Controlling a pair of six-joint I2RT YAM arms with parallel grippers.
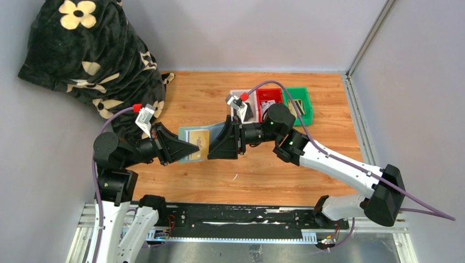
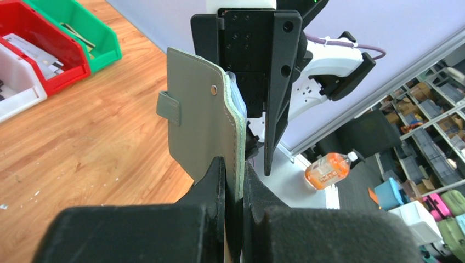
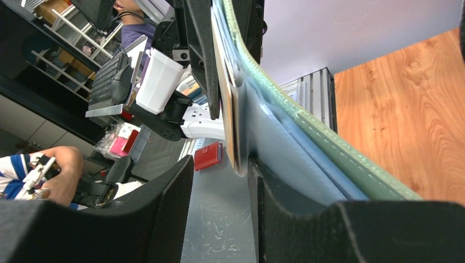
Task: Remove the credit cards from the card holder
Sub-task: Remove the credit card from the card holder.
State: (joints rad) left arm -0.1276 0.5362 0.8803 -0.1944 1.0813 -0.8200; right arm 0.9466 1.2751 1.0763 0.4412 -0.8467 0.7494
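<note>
Top external view: the soft, floppy card holder (image 1: 187,133) is held open above the bench (image 1: 274,175), clamped at one edge by the left claw (image 2: 234,170), while the right claw (image 3: 219,164) is spread about the stiff, likely slick tan-gold card (image 1: 199,143), best pinched at its exposed edge.

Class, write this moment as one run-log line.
left fingers: shut on card holder | right fingers: open, straddling its other edge | tan-gold card: not yet out
</note>
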